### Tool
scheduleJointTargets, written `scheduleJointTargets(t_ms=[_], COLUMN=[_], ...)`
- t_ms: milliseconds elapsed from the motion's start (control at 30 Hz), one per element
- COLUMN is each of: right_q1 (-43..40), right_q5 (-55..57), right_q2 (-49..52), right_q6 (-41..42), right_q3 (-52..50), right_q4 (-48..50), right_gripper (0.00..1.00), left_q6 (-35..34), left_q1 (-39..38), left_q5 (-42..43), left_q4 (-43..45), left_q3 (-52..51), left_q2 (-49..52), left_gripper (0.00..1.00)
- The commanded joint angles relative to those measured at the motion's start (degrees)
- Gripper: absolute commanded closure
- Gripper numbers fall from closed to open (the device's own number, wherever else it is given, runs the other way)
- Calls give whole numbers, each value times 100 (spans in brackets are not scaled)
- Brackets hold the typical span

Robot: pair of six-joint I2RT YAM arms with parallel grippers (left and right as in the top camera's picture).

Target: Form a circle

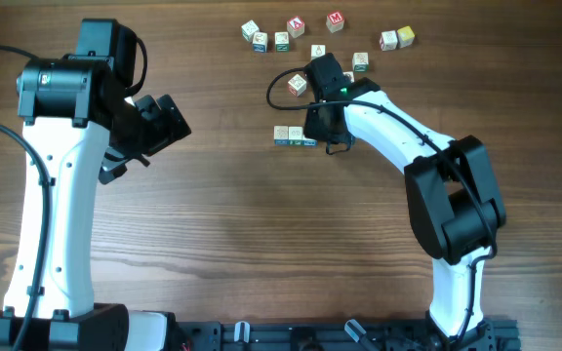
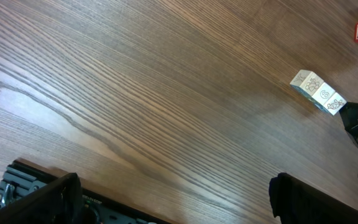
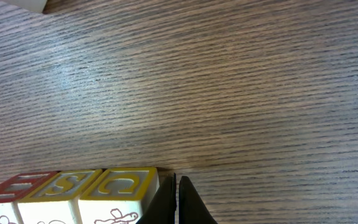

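Brown wood-grain table (image 1: pixel 261 244) fills the scene, with both arms reaching out over it from the near edge.

The right pincer (image 3: pixel 176 200) is pressed shut with nothing between its fingers. The tips are down at the table, right against the end of a row (image 1: pixel 289 136) of three cubes. That row runs straight off to the pincer's left. From the wrist camera the three far sides read, going away from the pincer, a yellow C (image 3: pixel 127 182), a yellow S (image 3: pixel 62 185) and a red E (image 3: pixel 14 186). I cannot tell whether the tip touches the C cube or stands a hair off it.

Beyond the right pincer, farther from the bases, I count eleven loose cubes. One red-faced cube (image 1: pixel 298 85) lies closest, just beyond and to the left, inside a loop of black cable (image 1: pixel 273 90). The other ten are scattered farther out. Six of them lie to the left, including a red one (image 1: pixel 296 25) and a red M (image 1: pixel 335 19). Two cubes lie just beyond the wrist, and a pair (image 1: pixel 397 38) lies off to the right. The arm may hide one more.

So fourteen cubes show, as a short line and a scatter; they close no ring.

The left pincer (image 2: pixel 174 183) hangs wide open and empty over bare wood, well apart from every cube, with the row off to its right.
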Motion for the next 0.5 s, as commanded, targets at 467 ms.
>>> scheduleJointTargets(t_ms=[467], right_q1=[17], right_q5=[-188], right_q2=[-81], right_q6=[-221], right_q3=[140], right_q4=[142], right_gripper=[95], left_q6=[-37], left_q1=[4], left_q5=[28], left_q4=[-2], left_q3=[-15], left_q2=[-42], left_gripper=[0])
